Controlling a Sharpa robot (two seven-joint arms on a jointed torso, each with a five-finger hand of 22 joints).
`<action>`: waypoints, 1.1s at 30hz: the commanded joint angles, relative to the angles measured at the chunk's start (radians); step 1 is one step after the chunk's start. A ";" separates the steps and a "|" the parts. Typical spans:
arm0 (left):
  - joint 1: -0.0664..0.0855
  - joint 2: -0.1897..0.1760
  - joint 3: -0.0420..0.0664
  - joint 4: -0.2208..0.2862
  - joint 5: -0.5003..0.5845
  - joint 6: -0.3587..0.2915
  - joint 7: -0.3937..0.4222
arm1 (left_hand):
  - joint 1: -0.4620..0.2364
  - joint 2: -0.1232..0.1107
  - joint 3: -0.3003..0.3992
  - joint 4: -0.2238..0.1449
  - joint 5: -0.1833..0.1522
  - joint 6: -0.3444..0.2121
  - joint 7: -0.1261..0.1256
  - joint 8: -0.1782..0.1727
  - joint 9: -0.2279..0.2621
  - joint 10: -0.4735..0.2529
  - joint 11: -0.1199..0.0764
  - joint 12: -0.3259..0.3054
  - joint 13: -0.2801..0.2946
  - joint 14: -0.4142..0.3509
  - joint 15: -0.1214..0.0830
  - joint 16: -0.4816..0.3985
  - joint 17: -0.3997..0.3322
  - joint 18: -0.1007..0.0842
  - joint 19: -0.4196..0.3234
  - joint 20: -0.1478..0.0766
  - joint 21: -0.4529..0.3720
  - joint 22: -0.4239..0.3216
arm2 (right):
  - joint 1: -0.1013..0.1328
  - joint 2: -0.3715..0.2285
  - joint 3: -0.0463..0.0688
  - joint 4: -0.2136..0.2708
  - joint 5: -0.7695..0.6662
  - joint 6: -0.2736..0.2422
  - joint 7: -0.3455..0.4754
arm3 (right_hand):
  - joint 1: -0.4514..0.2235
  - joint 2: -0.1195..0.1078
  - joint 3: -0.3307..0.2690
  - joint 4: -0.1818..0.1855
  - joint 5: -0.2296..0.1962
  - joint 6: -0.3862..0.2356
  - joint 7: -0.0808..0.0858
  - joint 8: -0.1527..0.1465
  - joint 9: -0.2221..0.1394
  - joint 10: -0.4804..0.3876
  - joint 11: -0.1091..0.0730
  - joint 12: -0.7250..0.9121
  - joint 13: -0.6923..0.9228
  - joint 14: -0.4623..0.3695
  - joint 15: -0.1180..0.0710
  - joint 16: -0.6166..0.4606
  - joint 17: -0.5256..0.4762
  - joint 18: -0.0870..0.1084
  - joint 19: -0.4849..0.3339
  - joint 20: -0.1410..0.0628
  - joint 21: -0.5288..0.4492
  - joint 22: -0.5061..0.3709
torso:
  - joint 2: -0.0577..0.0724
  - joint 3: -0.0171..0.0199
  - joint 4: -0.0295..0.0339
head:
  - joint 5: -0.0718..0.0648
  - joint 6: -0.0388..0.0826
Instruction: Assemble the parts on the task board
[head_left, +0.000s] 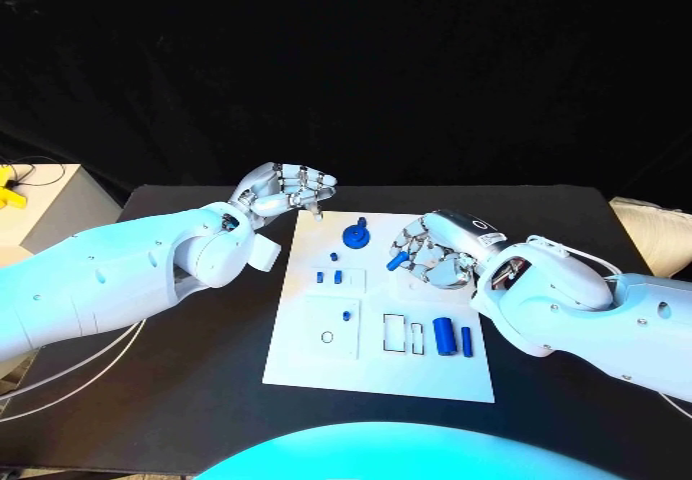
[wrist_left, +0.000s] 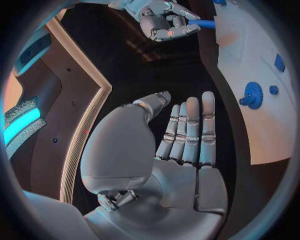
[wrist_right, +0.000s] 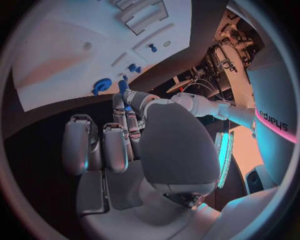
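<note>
Holding a small blue peg (head_left: 397, 261) between its fingertips, the right hand (head_left: 433, 252) sits over the right side of the white task board (head_left: 325, 370) — the peg pokes out to the side, well above the board. In the left wrist view the same peg (wrist_left: 201, 23) sticks out of that hand like a little stick.

The left hand (head_left: 286, 190) waits off the board's far left corner, holding nothing. Its fingers are straight and lie side by side.

On the board a blue gear (head_left: 356, 236) stands near the far edge, with small blue pegs (head_left: 338, 277) beside it. Two blue cylinders (head_left: 453, 337) lie near the right edge, next to some slots (head_left: 404, 333).

The step in hand looks like placing the peg. Next, the right hand likely has to turn it upright and lower it into a hole — which hole cannot be told.
</note>
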 joint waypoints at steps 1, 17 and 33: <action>0.000 0.005 0.001 0.001 0.009 0.016 0.012 | 0.004 0.006 -0.007 0.002 0.001 -0.005 -0.004 0.000 -0.002 -0.007 0.000 -0.003 -0.002 0.001 0.007 -0.005 -0.001 0.015 0.009 -0.001 -0.001 -0.001 | -0.015 0.033 -0.003 0.000 0.014 0.001 0.034 | -0.007 -0.002 0.009 -0.002 -0.002 0.002 0.007 0.061 0.100 0.019 -0.018 -0.005 0.000 0.029 -0.006 -0.005 -0.002 -0.018 0.049 -0.009 0.000 0.176 | 0.001 -0.0011 0.0002 | 0.011 -0.005; -0.002 0.013 0.001 0.000 0.013 0.021 0.014 | 0.005 0.006 -0.007 0.002 0.000 -0.003 -0.004 0.002 -0.001 -0.007 0.000 -0.002 -0.002 0.001 0.007 -0.005 -0.001 0.015 0.010 -0.001 -0.002 -0.002 | -0.100 0.203 -0.016 -0.054 -0.053 0.056 0.064 | -0.011 -0.002 0.016 -0.009 0.002 -0.002 0.008 0.063 0.105 0.019 -0.017 -0.011 0.001 0.027 -0.006 -0.010 -0.010 -0.016 0.047 -0.009 -0.012 0.173 | 0.002 -0.0016 0.0022 | 0.038 -0.014; -0.002 0.016 0.001 0.001 0.014 0.024 0.013 | 0.005 0.006 -0.007 0.002 0.000 -0.003 -0.004 0.002 -0.001 -0.007 0.000 -0.002 -0.002 0.001 0.007 -0.005 -0.001 0.015 0.010 -0.001 -0.002 -0.002 | -0.152 0.277 -0.021 -0.111 -0.104 0.123 0.044 | -0.015 -0.004 0.018 -0.015 0.004 -0.004 0.009 0.064 0.109 0.019 -0.016 -0.014 0.001 0.027 -0.005 -0.011 -0.012 -0.015 0.045 -0.009 -0.017 0.172 | 0.003 0.0001 0.0012 | 0.053 -0.027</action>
